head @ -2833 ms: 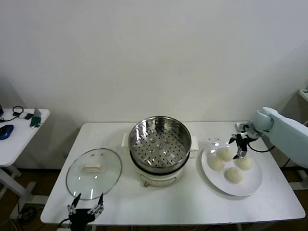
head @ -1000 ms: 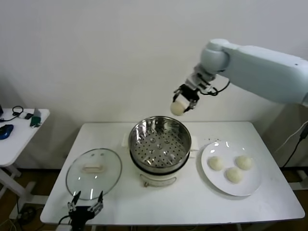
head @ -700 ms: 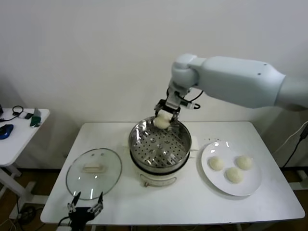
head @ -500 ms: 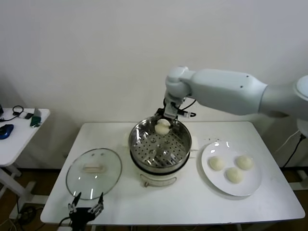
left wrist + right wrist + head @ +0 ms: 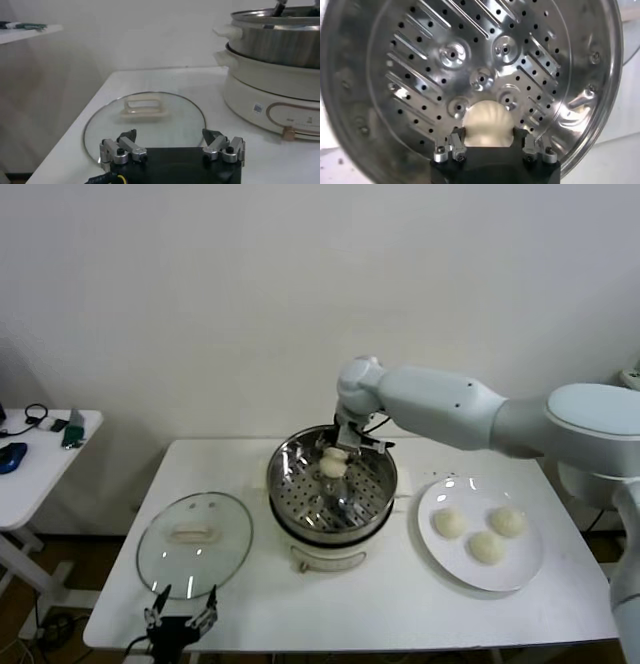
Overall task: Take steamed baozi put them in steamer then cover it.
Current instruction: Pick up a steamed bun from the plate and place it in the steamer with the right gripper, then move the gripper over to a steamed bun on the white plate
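Observation:
The steamer (image 5: pixel 376 484) stands mid-table, a shiny perforated basket on a cream pot base, also seen in the left wrist view (image 5: pixel 280 42). My right gripper (image 5: pixel 341 450) reaches down into it, opening to release one steamed baozi (image 5: pixel 333 466). In the right wrist view the gripper (image 5: pixel 488 134) has its fingers spreading on both sides of the baozi (image 5: pixel 487 120), just above the steamer's perforated floor (image 5: pixel 420 60). Three more baozi (image 5: pixel 486 547) lie on a white plate (image 5: pixel 525 574). The glass cover (image 5: pixel 195 544) lies flat to the left. My left gripper (image 5: pixel 182 616) rests open in front of the cover (image 5: pixel 150 117).
The plate sits on the right side of the white table (image 5: pixel 400 614). A small side table (image 5: pixel 40 454) with odds and ends stands off to the left. A wall runs close behind the steamer.
My right arm carried one baozi from the plate up and over to the steamer, then lowered it inside toward the floor. The left arm and the cover have not moved.

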Controlling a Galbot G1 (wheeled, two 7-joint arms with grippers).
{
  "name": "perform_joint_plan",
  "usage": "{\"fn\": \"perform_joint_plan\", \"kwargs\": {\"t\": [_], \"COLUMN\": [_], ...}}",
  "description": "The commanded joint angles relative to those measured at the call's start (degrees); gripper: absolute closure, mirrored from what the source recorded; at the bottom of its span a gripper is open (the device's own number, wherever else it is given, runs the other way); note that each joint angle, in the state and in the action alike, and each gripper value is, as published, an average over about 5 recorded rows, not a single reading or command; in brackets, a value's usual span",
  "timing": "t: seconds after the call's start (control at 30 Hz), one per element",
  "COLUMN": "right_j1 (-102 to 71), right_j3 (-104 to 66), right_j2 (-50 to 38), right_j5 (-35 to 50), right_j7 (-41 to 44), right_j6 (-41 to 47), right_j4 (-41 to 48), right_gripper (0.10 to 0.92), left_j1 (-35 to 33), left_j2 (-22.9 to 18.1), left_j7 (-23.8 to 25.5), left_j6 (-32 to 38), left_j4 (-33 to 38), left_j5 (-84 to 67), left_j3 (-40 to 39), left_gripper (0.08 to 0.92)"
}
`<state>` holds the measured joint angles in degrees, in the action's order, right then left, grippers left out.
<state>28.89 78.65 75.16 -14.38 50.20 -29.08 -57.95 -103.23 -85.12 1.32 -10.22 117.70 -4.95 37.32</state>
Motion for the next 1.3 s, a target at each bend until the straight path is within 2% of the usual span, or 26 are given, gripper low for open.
{"fn": "perform_joint_plan", "kwargs": {"t": [0.03,0.13,0.3,0.37,0.47,0.63,0.83,1.1,1.3], "right_j1": [2.66,11.44,27.5,32.06,37.4,39.64,27.5,1.76,-5.53], "right_j3": [-0.33,3.57,14.52,19.17,29.22,42.2,39.18,19.06,11.55], "right_j2": [-0.53,-2.78,-9.74,-13.73,-19.68,-30.2,-40.11,-38.73,-34.61], "right_j5": [8.21,21.36,48.14,55.03,60.64,60.27,49.48,42.66,40.52], "right_j7": [0.69,4.88,16.23,19.22,18.98,13.17,3.15,-5.74,-7.7], "right_j6": [-1.12,-0.24,9.31,15.69,24.32,34.41,44.58,52.39,53.88], "right_j4": [-0.03,-2.68,-4.65,-5.56,-9.47,-18.53,-27.13,-22.11,-16.28], "right_gripper": [0.316,0.241,0.204,0.203,0.203,0.203,0.203,0.203,0.203], "left_j1": [-0.21,-0.49,-1.01,-1.11,-1.14,-1.13,-1.07,-0.79,-1.39], "left_j2": [-0.09,-0.2,-0.21,-0.26,-0.3,-0.09,-0.45,-1.3,-1.43], "left_j7": [0.05,0.15,0.3,0.34,0.37,0.34,0.32,0.26,0.2], "left_j6": [-0.08,-0.21,-0.33,-0.36,-0.35,-0.3,-0.24,-0.35,-0.18], "left_j4": [0.46,1.07,1.85,1.98,2.07,2.13,2.29,2.5,2.6], "left_j5": [0.08,0.18,0.83,1.01,1.04,0.85,0.69,0.72,0.61], "left_j3": [0.05,0.13,-0.36,-0.54,-0.62,-0.55,-0.7,-0.47,0.03], "left_gripper": [0.177,0.177,0.177,0.177,0.177,0.177,0.177,0.177,0.177]}}
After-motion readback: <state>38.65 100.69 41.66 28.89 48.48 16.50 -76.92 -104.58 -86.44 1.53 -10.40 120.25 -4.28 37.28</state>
